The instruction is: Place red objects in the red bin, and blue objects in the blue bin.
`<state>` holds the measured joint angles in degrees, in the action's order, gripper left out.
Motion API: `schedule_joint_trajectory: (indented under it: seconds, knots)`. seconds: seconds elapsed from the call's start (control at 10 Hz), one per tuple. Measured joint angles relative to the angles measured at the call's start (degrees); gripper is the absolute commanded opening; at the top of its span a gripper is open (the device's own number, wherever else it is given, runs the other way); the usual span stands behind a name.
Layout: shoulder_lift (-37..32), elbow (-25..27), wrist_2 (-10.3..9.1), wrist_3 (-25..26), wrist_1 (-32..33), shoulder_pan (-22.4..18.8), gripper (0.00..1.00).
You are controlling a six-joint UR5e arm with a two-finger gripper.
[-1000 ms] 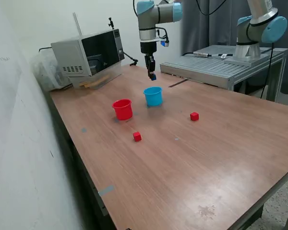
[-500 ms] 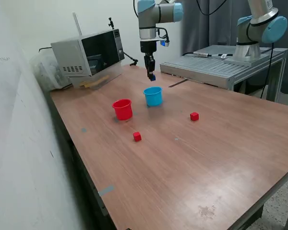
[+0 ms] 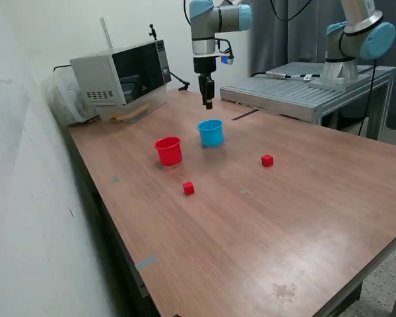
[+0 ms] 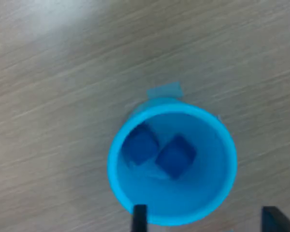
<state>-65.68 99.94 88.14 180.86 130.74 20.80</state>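
The light-blue cup (image 3: 210, 132) stands on the wooden table, with the red cup (image 3: 169, 150) close by on the exterior view's left. My gripper (image 3: 208, 104) hangs straight above the blue cup, open and empty. In the wrist view the blue cup (image 4: 171, 166) holds two dark-blue cubes, one (image 4: 139, 146) next to the other (image 4: 176, 155), and my fingertips (image 4: 139, 216) stand apart at its rim. Two red cubes lie on the table: one (image 3: 189, 188) in front of the red cup, one (image 3: 267, 160) toward the exterior view's right.
A grey microwave-like box (image 3: 122, 76) sits at the back on the exterior view's left. A metal platform (image 3: 303, 89) with a second arm (image 3: 356, 39) stands at the back right. Small blue tape marks (image 3: 145, 263) are on the table.
The blue cube held at my fingertips earlier is gone from them; it now lies in the blue cup. My gripper has opened and stayed above the cup.
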Motion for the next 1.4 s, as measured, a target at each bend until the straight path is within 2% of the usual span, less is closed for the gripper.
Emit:
schedule_joint_trajectory:
  seconds: [0.3,0.6,1.0,1.2,1.4]
  knots:
    - [-0.5,0.2,0.06,-1.0,0.0,0.0,1.0]
    - [-6.7,1.1,0.3,-1.6,-2.9,-2.7,1.0]
    - [-17.2,1.5,0.31,-1.4,-12.6,-15.7,1.0]
    - [-18.3,1.5,0.16,-0.9,-14.4,-22.1,1.0]
    - [-15.5,1.4,0.05,0.1,-13.5,-26.0,1.0]
